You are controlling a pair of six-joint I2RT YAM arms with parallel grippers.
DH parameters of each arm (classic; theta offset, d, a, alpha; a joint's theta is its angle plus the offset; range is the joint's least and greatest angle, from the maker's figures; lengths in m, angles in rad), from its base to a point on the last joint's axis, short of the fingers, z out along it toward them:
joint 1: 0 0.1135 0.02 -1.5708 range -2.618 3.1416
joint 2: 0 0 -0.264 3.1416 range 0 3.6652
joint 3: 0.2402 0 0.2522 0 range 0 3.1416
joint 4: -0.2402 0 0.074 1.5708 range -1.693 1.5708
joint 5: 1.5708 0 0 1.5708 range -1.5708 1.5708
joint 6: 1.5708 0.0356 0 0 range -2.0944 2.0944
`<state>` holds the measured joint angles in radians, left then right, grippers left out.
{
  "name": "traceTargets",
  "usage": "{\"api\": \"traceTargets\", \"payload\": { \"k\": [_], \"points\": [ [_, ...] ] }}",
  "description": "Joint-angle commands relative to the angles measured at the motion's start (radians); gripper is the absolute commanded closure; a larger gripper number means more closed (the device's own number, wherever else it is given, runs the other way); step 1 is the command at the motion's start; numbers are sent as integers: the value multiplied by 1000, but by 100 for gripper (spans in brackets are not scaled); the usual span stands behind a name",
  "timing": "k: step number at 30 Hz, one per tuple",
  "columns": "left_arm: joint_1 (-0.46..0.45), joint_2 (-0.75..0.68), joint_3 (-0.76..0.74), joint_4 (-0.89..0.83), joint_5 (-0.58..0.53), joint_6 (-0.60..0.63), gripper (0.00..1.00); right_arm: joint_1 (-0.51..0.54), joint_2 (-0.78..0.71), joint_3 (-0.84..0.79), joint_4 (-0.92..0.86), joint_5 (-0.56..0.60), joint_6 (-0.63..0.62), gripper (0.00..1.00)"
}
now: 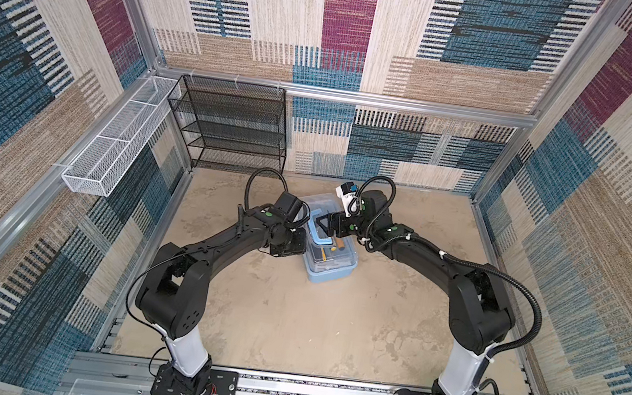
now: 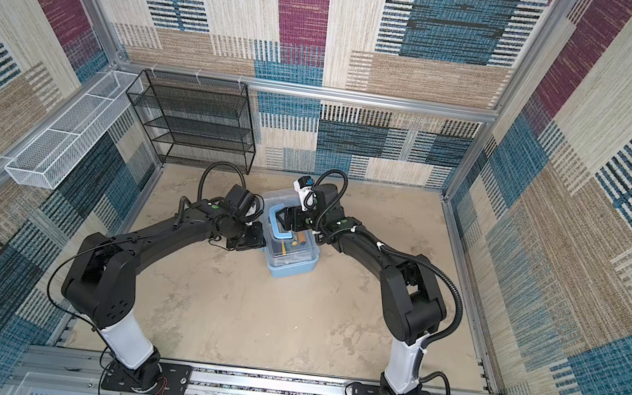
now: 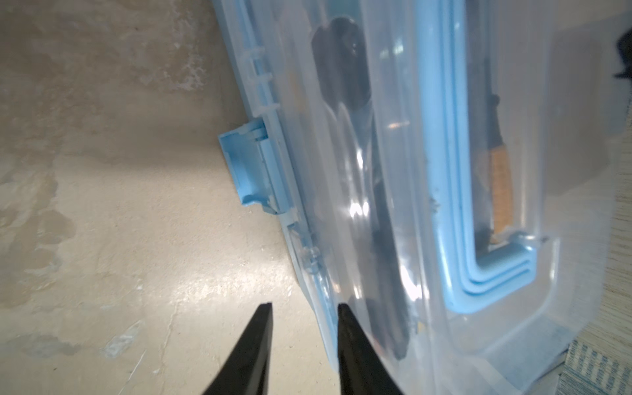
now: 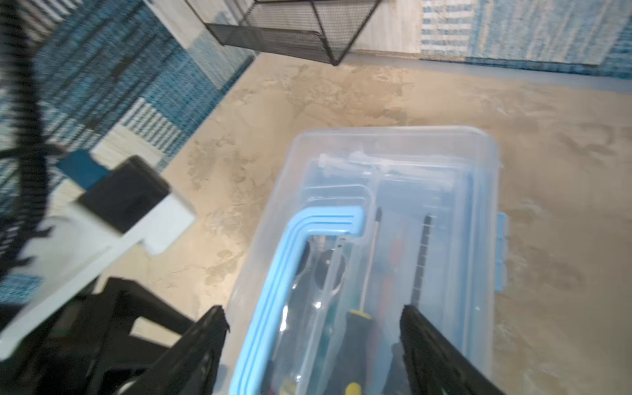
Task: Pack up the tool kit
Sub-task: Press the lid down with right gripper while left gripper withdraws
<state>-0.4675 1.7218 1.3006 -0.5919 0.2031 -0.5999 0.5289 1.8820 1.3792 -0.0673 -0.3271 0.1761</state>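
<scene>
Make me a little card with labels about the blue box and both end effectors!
toolbox: light blue, on the tan table
lid: clear, on the toolbox
handle: blue, folded down
screwdriver: inside, yellow and black
left end effector: slightly open beside the toolbox rim
right end effector: wide open above the lid, empty

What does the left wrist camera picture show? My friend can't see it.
A light-blue toolbox with a clear lid on, tools showing through. Its blue latch sticks out sideways, and the left pincer, tips slightly apart, sits by the box's rim.
</scene>
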Motion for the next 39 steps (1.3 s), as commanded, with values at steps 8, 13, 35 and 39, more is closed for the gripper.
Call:
{"api": "traceTargets", "payload": {
  "k": [8,13,35,39],
  "points": [
    [-42,2,-17,126,80,35,53,3,8,25,-136,332,-156,9],
    [-31,-55,-84,108,24,57,40,-2,2,2,-124,404,-220,5],
    [-73,-196,-362,274,-189,203,4,-44,-71,-233,-95,105,-373,26],
    [-112,-236,-432,352,-239,209,1,-44,-128,-304,-87,108,-343,25]
  ]
}}
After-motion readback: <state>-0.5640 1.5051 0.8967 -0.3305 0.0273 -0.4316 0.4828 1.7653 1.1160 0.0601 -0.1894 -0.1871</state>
